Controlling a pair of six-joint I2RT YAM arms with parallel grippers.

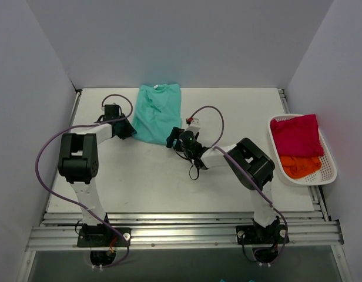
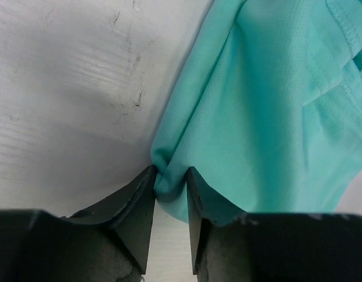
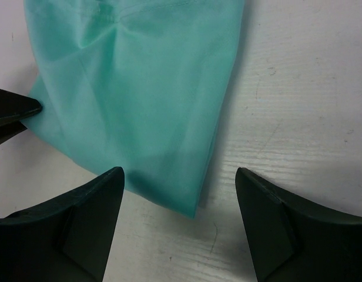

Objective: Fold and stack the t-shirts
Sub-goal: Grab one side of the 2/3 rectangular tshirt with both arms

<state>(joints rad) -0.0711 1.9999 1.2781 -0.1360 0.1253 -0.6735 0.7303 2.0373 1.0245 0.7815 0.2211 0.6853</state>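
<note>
i'm watching my left gripper (image 2: 170, 179) pinching the teal t-shirt (image 1: 158, 111) at its near left corner, by the table's (image 1: 140, 182) far edge. my right gripper (image 3: 180, 176) is sitting wide open at the shirt's near right corner. the magenta t-shirt (image 1: 295, 134) and orange t-shirt (image 1: 298, 165) are lying in the basket (image 1: 329, 166) at the right edge.

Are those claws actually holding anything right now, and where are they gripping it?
The left gripper pinches the teal t-shirt at a bunched corner of its near edge. The right gripper is open at the other near corner, holding nothing.
</note>
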